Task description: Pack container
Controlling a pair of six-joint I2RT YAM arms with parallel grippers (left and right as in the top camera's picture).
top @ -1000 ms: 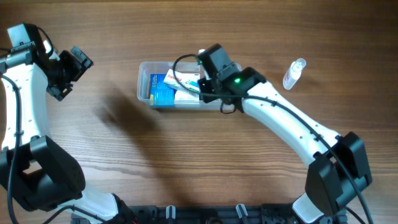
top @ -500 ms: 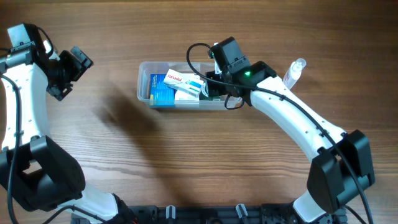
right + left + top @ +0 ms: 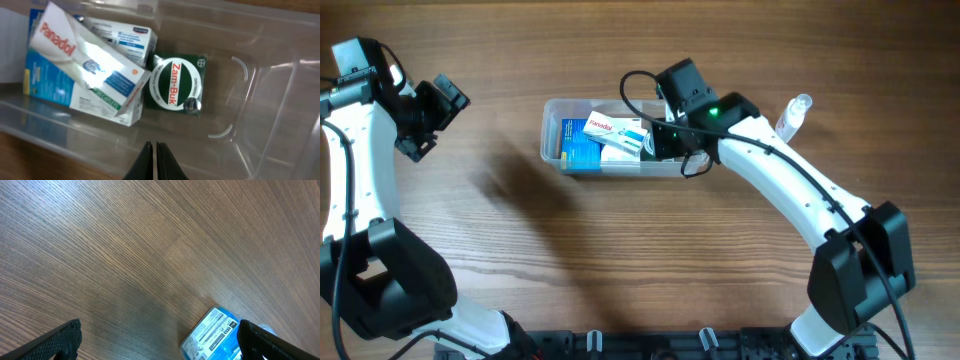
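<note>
**Container directly below your right gripper point(image 3: 154, 148)**

That gripper is pressed together on nothing, over the right end of the container point(image 3: 548, 140). The container lies lengthwise left-to-right, mid-desk toward the far edge. The bottle point(image 3: 792, 118) waits just right of it. Your left gripper point(image 3: 438, 108), spread, is well apart near the far-left corner.

The white box point(image 3: 92, 75) reads "Panadol" in red; the green pack point(image 3: 175, 85) beside it reads "Zam-Buk" (red letters on white).

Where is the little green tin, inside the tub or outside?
Inside. The green tin lies on the floor of the clear tub, beside the white Panadol box.
</note>
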